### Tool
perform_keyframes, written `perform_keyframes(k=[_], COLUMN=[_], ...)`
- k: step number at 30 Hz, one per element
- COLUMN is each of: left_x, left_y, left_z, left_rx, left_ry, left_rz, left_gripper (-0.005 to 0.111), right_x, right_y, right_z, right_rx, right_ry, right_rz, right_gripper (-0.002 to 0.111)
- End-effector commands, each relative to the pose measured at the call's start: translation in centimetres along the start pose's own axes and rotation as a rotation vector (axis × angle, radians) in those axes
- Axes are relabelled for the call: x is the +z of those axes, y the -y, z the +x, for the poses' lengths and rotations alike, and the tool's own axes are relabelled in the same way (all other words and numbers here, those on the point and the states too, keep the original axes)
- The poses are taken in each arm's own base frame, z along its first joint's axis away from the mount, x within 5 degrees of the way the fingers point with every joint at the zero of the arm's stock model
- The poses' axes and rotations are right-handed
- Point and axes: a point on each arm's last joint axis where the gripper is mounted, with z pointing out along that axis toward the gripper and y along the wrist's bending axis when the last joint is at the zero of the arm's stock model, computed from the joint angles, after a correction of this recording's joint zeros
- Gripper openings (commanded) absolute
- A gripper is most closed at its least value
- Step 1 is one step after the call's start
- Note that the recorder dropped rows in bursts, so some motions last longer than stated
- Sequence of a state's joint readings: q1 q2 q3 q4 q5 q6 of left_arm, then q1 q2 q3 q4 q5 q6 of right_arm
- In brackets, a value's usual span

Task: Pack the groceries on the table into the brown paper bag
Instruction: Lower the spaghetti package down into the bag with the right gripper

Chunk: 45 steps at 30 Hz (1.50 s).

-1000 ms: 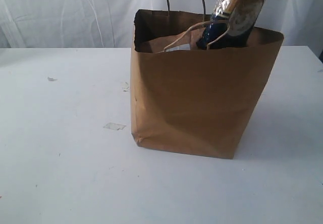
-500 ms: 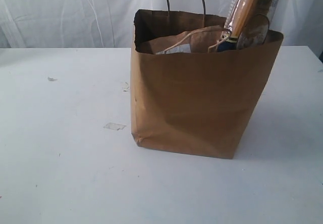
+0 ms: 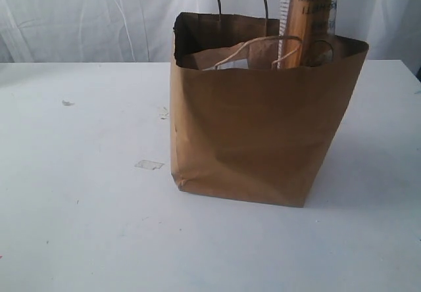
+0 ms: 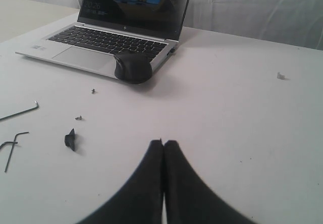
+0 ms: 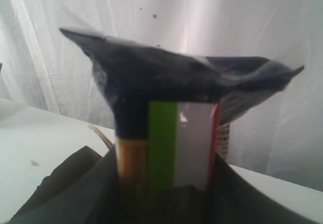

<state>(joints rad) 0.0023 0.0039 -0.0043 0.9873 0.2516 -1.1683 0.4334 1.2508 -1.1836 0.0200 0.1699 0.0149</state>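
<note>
My right gripper [image 5: 166,183] grasps the long spaghetti packet [image 3: 308,22] upright in the brown paper bag [image 3: 256,134], my left gripper [image 4: 163,151] clenched over the desk [image 4: 252,133].

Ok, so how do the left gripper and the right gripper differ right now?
The left gripper is shut on nothing, its jaws pressed together. The right gripper is closed on the long spaghetti packet, which keeps its jaws apart. The left gripper sits over bare table near a laptop. The right gripper holds the packet upright, its lower end inside the brown paper bag. Both are dark-coloured.
</note>
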Motion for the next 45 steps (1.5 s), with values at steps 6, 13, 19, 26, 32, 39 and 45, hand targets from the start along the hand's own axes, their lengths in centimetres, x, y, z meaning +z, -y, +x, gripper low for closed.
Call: perform_keyframes(k=[6,13,19,26,32,39,45], left_x=[0.0,0.0,0.0,0.0,0.0,0.0,0.0], left_y=[0.0,0.0,0.0,0.0,0.0,0.0,0.0], left_z=[0.1,0.1,0.1,0.1,0.1,0.1,0.1], left_rx=[0.015,0.015,0.015,0.015,0.015,0.015,0.015], left_ry=[0.004,0.004,0.004,0.004,0.004,0.004,0.004], left_rz=[0.002,0.002,0.002,0.002,0.002,0.002,0.002], left_gripper=[0.0,0.0,0.0,0.0,0.0,0.0,0.0], right_x=[2.2,3.6,4.5,4.3,3.6,3.0,2.9], right_y=[-0.7,-0.7,-0.7,-0.7,-0.7,-1.3,-2.9], right_z=[0.6,1.9,2.5,0.7,0.2,-1.0,-0.5], right_rx=[-0.067,-0.064,-0.064,-0.061,0.084,0.244,0.245], right_ry=[0.024,-0.033,-0.03,0.154,0.162,0.269,0.319], right_rz=[-0.024,-0.024,-0.023,-0.02,-0.032,-0.079,-0.134], right_gripper=[0.0,0.0,0.0,0.0,0.0,0.0,0.0])
